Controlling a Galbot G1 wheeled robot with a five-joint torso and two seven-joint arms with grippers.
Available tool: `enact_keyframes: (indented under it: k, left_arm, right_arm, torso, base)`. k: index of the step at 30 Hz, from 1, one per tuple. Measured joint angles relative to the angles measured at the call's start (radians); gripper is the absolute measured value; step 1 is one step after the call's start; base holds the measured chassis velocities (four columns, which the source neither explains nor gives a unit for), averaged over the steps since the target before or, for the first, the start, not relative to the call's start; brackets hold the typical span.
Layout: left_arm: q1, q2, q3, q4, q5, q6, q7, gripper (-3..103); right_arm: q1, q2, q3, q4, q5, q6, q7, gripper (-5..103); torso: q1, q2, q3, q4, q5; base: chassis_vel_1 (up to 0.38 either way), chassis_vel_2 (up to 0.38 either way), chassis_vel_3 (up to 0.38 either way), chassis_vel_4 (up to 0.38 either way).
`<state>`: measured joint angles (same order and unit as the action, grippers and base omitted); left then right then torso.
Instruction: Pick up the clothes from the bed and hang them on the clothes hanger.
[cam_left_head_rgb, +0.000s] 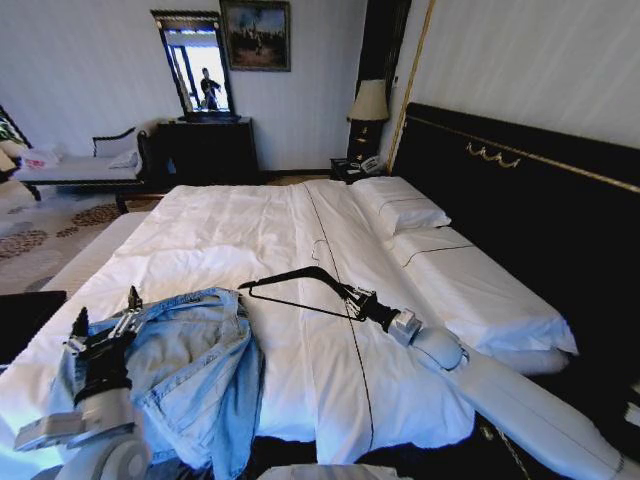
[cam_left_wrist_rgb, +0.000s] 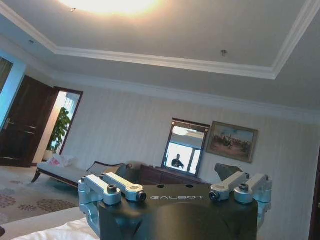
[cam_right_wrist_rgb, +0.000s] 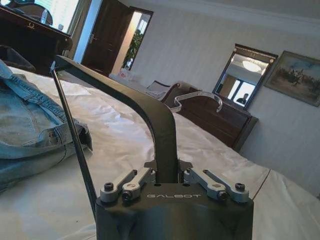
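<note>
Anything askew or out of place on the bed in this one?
The denim jacket lies crumpled at the bed's near left corner, partly spilling over the edge, with the left claw open and upright beside it. The right claw grips the hanger sideways, low over the duvet. No damage is visible.

Jacket (cam_left_head_rgb: 195, 375): light blue washed denim, paler inside. Hanger (cam_left_head_rgb: 300, 290): black, with a silver hook (cam_right_wrist_rgb: 197, 97). Bed (cam_left_head_rgb: 250, 230): white duvet with thin dark stripes. Headboard (cam_left_head_rgb: 540, 210) at 3 o'clock: black, gold trim. Carpet (cam_left_head_rgb: 60, 225) at 9 o'clock: beige, brown floral motifs.
</note>
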<state>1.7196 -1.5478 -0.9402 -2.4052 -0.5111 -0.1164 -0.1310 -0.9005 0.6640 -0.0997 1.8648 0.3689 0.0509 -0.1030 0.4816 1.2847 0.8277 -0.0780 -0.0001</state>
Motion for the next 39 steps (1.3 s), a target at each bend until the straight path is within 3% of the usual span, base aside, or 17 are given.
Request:
enact_keyframes:
  k: [14,39]
  left_arm:
    - [0.005,0.009,-0.034,0.016,-0.03,-0.005,0.001,100]
    - [0.02,-0.005,-0.041,0.016,-0.034,-0.027,0.003,100]
  right_arm:
    - [0.001,0.041,-0.045,-0.019,-0.015,-0.005,0.026,19]
    - [-0.003,0.093,-0.061,-0.046,-0.055,-0.012,0.023,19]
  torso:
    - [0.0,0.0,0.0,-0.0001,0.0002]
    - [0.0,0.0,0.0,0.0,0.0002]
  base:
    - [0.028,0.026,-0.025,-0.029]
    - [0.175,0.185,-0.177,-0.18]
